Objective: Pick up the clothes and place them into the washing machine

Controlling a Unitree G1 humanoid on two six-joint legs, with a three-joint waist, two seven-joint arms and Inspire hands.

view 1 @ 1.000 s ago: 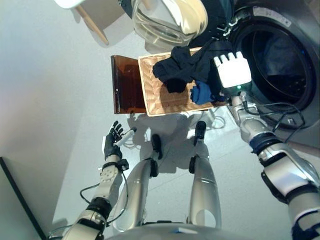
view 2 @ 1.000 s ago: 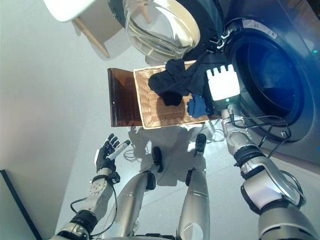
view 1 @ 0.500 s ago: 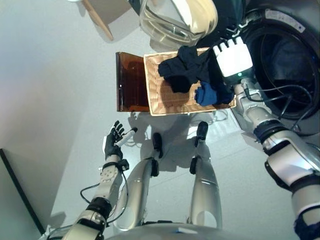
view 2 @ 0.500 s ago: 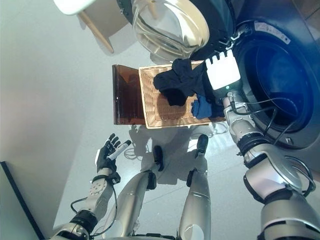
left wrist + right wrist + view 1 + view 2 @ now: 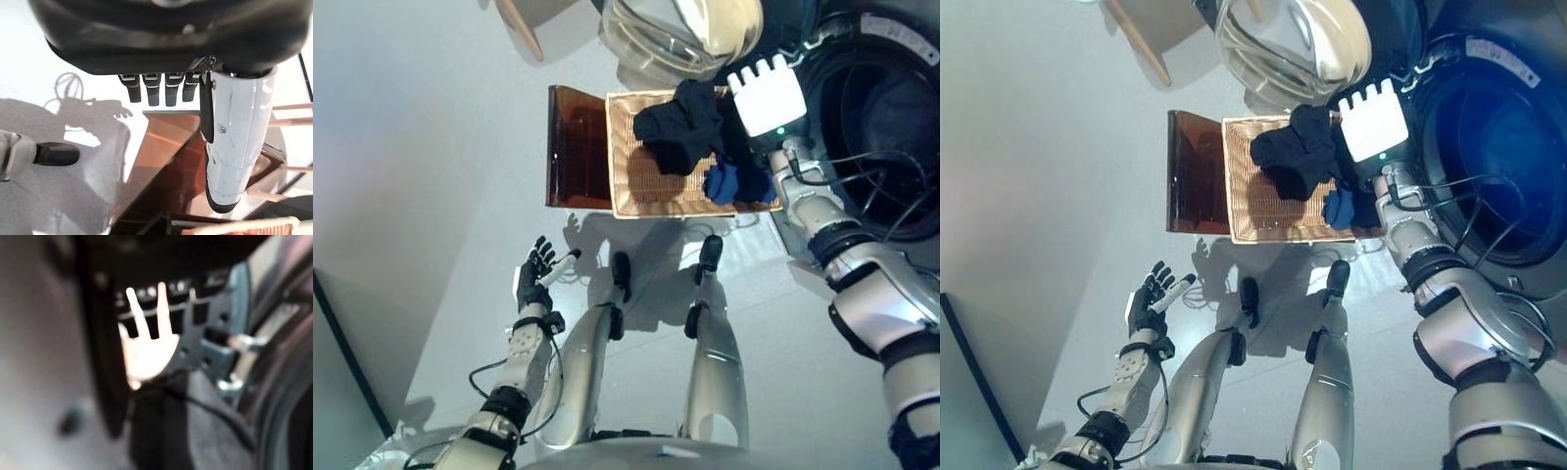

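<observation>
Looking steeply down from the head in both eye views, sharing the wicker tray [image 5: 651,186], dark clothes [image 5: 1295,152] and washing machine [image 5: 1489,157] far ahead; very close along each hand in the wrist views, the left facing the brown lid [image 5: 166,161].

Dark navy clothes [image 5: 680,137] — woven tan basket [image 5: 641,181] — brown lid [image 5: 576,147].
</observation>
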